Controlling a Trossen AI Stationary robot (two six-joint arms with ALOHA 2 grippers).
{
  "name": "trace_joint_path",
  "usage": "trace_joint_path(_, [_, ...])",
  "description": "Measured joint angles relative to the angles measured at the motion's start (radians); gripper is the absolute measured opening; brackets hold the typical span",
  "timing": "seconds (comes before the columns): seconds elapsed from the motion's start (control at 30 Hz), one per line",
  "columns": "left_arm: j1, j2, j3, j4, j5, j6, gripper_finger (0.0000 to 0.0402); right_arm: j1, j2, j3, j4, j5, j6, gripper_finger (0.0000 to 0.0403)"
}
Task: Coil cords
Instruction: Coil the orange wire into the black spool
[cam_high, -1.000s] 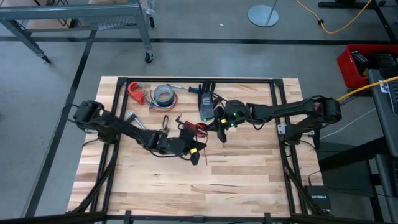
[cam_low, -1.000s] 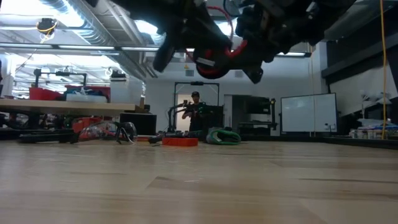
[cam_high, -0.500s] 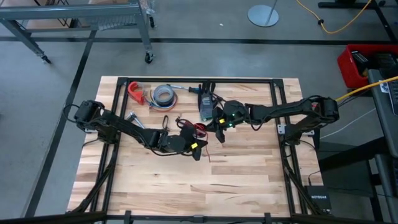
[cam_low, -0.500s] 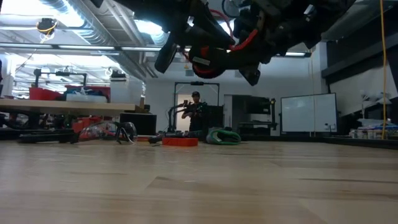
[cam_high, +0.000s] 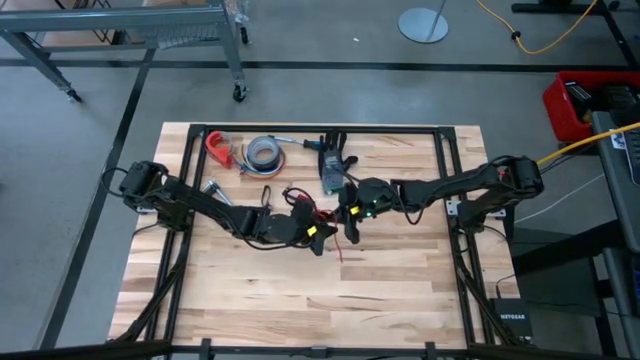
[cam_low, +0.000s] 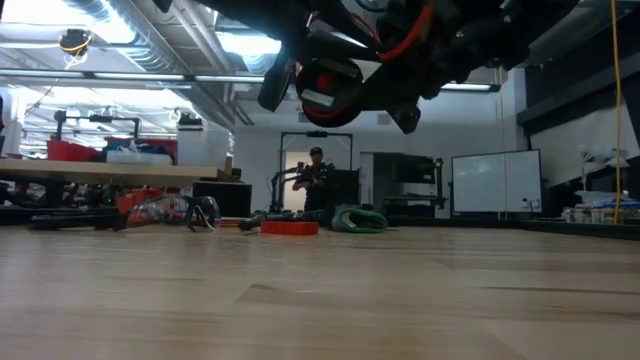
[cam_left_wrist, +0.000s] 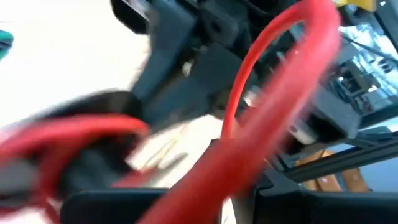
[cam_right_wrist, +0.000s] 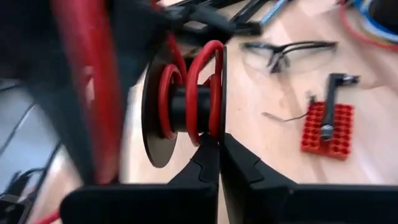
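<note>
The cords (cam_high: 300, 206) are thin red and black leads held above the middle of the table between my two grippers. My left gripper (cam_high: 316, 240) comes from the table's left and is shut on them. My right gripper (cam_high: 350, 228) comes from the right, close beside it, and is also shut. In the right wrist view, red turns (cam_right_wrist: 198, 93) go round a black stem with a round collar (cam_right_wrist: 155, 118). A loose red end (cam_high: 338, 254) hangs toward the near side. In the low view both grippers and the cords (cam_low: 400, 45) are well above the table. My left gripper has a red cord (cam_left_wrist: 273, 118) running up from between its fingers, but blur hides the place of contact. The cord is lifted clear of the table. My right gripper pinches the rim of the round collar at its fingertips (cam_right_wrist: 239, 168), just beside the red turns. The fingers slant down from the table's right. The coil is clear of the table.
A work glove, a grey tape roll (cam_high: 263, 152) and a red clamp (cam_high: 218, 148) lie along the far side. Safety glasses (cam_right_wrist: 289, 55) and a red studded block (cam_right_wrist: 326, 127) lie left of centre. The bare near half of the table (cam_high: 300, 300) gives free room.
My right gripper has moved toward the table's left and near edge, closer to my left gripper, keeping hold of the red cord's spool. My left gripper has stayed in place and rolled about its own axis. The loose red end has swung a little toward the right.
</note>
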Motion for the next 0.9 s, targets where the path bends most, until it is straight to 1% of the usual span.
trace_joint_path(0.27, [-0.001, -0.001, 0.0, 0.002, 0.003, -0.031, 0.0, 0.0, 0.01, 0.0, 0.071, 0.11, 0.031, 0.0003])
trace_joint_path(0.4, [-0.001, -0.001, 0.0, -0.006, -0.001, -0.035, 0.0, 0.0, 0.01, -0.001, 0.13, 0.146, 0.048, 0.0003])
trace_joint_path(0.5, [-0.002, -0.002, 0.0, -0.021, -0.001, -0.039, 0.0, 0.0, 0.012, -0.002, 0.162, 0.154, 0.068, 0.0003])
trace_joint_path(0.67, [-0.002, -0.003, 0.0, -0.019, 0.0, -0.029, 0.0, 0.001, 0.012, -0.003, 0.165, 0.159, 0.083, 0.0003])
trace_joint_path(0.77, [-0.004, -0.004, -0.001, -0.005, 0.002, 0.02, 0.0001, 0.0, 0.012, -0.002, 0.157, 0.156, 0.083, 0.0003])
trace_joint_path(0.9, [-0.014, -0.023, -0.002, 0.032, 0.018, 0.097, 0.0013, 0.0, 0.008, 0.0, 0.156, 0.142, 0.076, 0.0003])
